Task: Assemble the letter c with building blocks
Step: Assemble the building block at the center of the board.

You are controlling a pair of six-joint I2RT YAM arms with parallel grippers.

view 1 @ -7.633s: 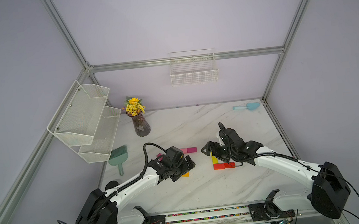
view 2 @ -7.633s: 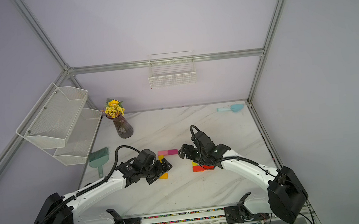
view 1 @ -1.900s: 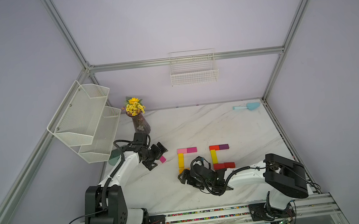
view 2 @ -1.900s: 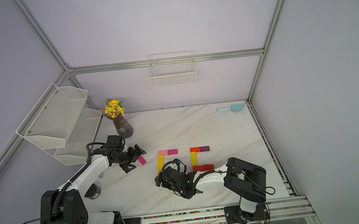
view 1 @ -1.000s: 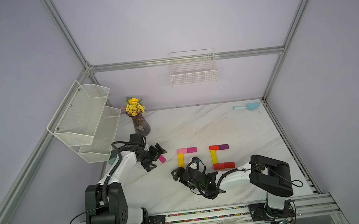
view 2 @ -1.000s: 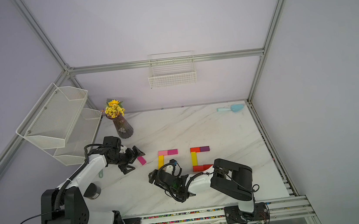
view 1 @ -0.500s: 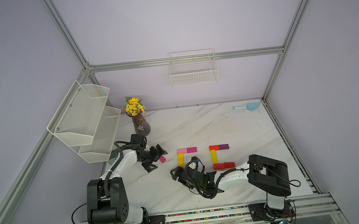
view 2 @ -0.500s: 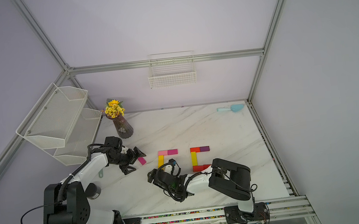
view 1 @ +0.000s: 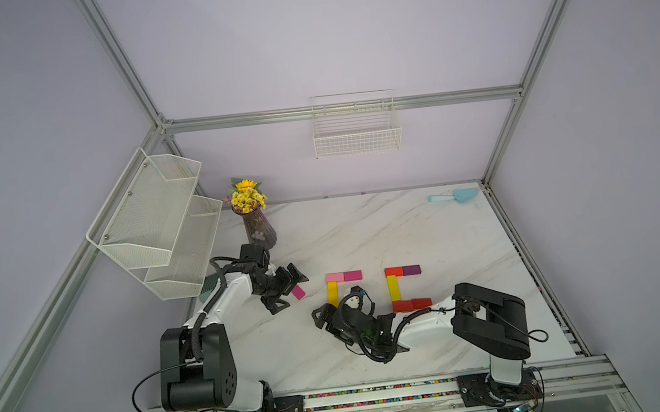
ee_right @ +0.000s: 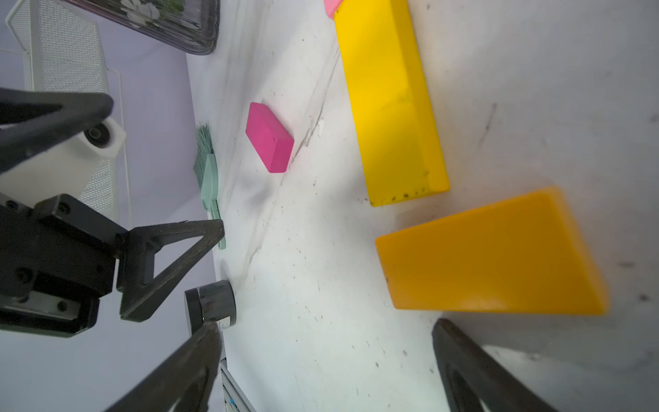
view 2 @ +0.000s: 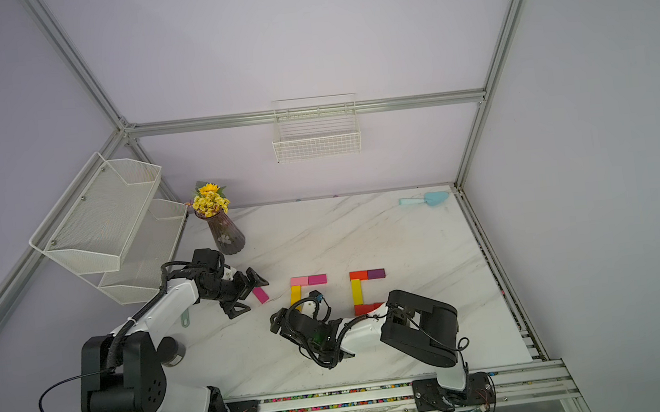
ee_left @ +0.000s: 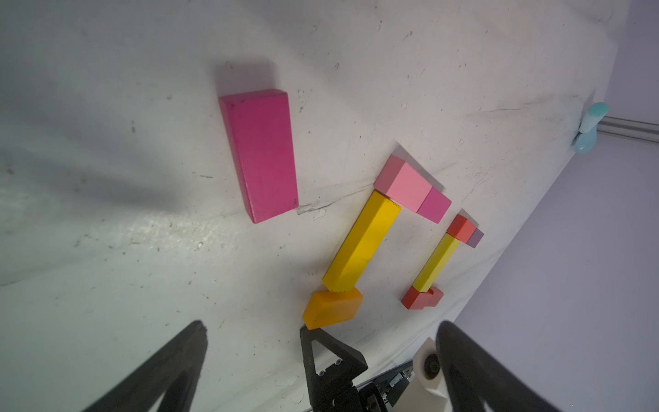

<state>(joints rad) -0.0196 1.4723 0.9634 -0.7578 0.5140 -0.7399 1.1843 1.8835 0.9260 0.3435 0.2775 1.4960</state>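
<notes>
Left gripper (view 1: 293,288) – jaws spread as wide as they go, nothing in them. It points at the loose magenta block (ee_left: 258,153). In the left wrist view that block lies flat on the table (view 1: 364,232) ahead of both fingers and clear of them.

Right gripper (ee_right: 321,326) – also spread wide, empty. The orange block (ee_right: 492,257) lies flat just ahead of one fingertip (ee_right: 449,335), not between the jaws. Touching or not: cannot tell. Both top views hide this block under the gripper.

The orange block sits askew at the near end of the yellow block (ee_right: 388,96). Whether there is a gap or contact differs by view, so it is unclear. Across the yellow block's far end lie the pink block (view 1: 335,277) and the second magenta block (view 1: 352,275), side by side. That C lacks a straight bottom row.

Beside it, toward the right arm's side, stands a full C:
- red-orange block (view 1: 393,271) and purple block (view 1: 411,269) on top
- second yellow block (view 1: 392,288) as the spine
- two red blocks (view 1: 412,304) at the bottom
</notes>
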